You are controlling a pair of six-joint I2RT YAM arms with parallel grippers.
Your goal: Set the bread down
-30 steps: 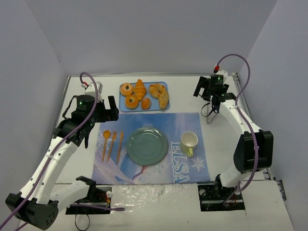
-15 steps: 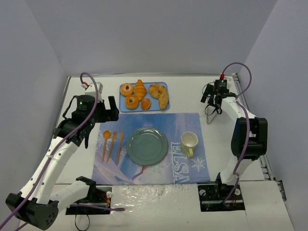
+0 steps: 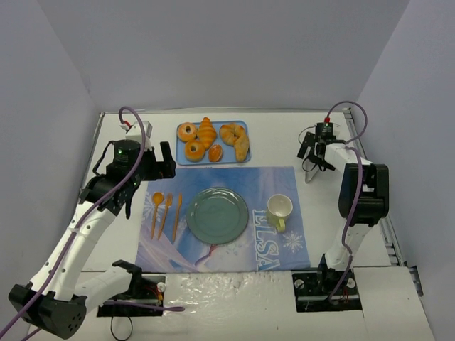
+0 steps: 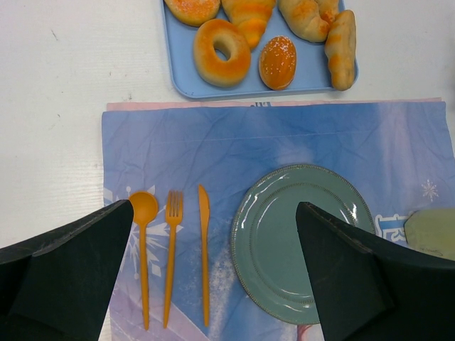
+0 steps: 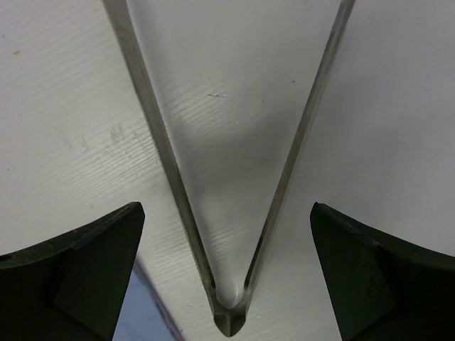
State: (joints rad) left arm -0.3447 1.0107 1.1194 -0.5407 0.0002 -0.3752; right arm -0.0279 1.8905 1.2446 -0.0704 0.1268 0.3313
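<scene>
Several breads (image 3: 212, 141) lie on a blue tray (image 3: 243, 127) at the back: donuts, a croissant, rolls. In the left wrist view they show as a donut (image 4: 222, 53), a small bun (image 4: 277, 62) and a long roll (image 4: 340, 46) on the tray (image 4: 178, 53). A green plate (image 3: 217, 214) sits on the blue placemat (image 3: 242, 181). Metal tongs (image 5: 229, 213) lie on the white table, also seen from the top (image 3: 311, 169). My right gripper (image 5: 227, 280) is open, low over the tongs, its fingers on either side of the hinge end. My left gripper (image 4: 213, 284) is open and empty, high above the cutlery and plate (image 4: 302, 241).
An orange spoon (image 4: 142, 249), fork (image 4: 171, 249) and knife (image 4: 204, 249) lie left of the plate. A pale mug (image 3: 279, 209) stands right of the plate. Grey walls close in the table on three sides.
My right arm has folded back and its gripper has come down over the tongs. The left arm has not moved.
</scene>
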